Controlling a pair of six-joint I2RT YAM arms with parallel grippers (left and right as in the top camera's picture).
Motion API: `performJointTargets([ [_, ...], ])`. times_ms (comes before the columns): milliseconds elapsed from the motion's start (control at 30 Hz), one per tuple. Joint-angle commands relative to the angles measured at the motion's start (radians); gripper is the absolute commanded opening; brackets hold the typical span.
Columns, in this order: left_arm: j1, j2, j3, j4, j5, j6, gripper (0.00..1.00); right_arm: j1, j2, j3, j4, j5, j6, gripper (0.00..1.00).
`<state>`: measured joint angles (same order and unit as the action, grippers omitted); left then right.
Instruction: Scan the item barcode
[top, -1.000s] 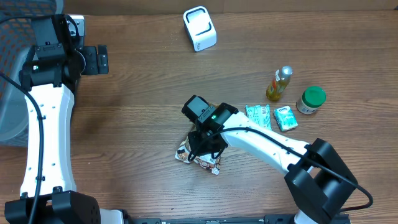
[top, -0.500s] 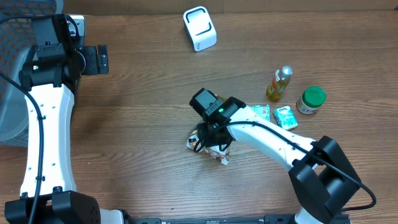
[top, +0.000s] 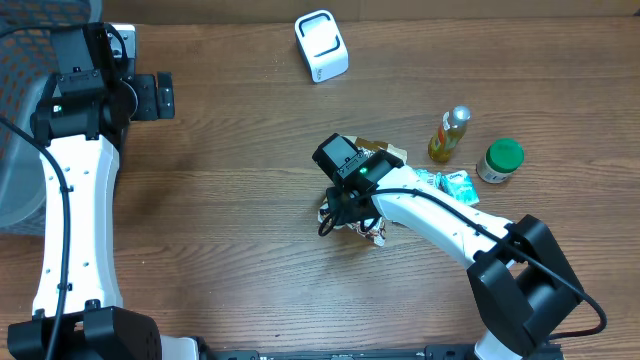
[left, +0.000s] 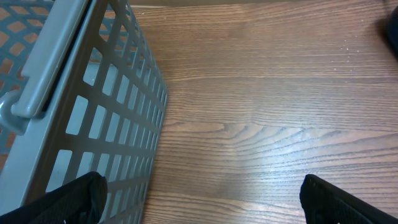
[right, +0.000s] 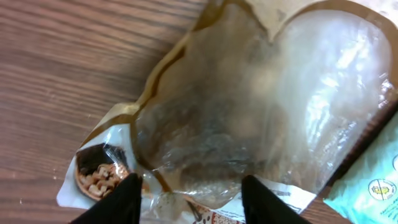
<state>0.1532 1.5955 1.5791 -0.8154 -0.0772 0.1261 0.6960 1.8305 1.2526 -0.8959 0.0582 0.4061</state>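
right wrist: right end effector (right: 191, 190) spread partway astride a clear-windowed snack pouch (right: 249, 106), contents unclear.

Soft, even light leaves faint shadows on the table (top: 220, 200), a pale sheen on its wood, and the close-up pouch (right: 261, 106) glary and blurred.

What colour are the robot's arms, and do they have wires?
The left arm and the right arm match: long white tubes joined by chunky black joints. A thin black cable runs along each one. A little green light glows near the right wrist. The left end effector and right end effector each have two black fingers.
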Motion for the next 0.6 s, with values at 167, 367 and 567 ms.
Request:
performJointTargets([
  [167,0.009,0.002,0.008,0.004,0.012,-0.011,1.00,-0.006,0.028,0.113,-0.162,-0.038,-0.075,0.72],
  [367,0.009,0.002,0.008,0.004,0.012,-0.011,1.00,0.003,0.029,0.132,-0.220,-0.061,-0.127,0.78],
  [567,0.009,0.002,0.008,0.004,0.012,-0.011,1.00,0.022,0.029,0.063,-0.141,-0.019,-0.127,0.81],
])
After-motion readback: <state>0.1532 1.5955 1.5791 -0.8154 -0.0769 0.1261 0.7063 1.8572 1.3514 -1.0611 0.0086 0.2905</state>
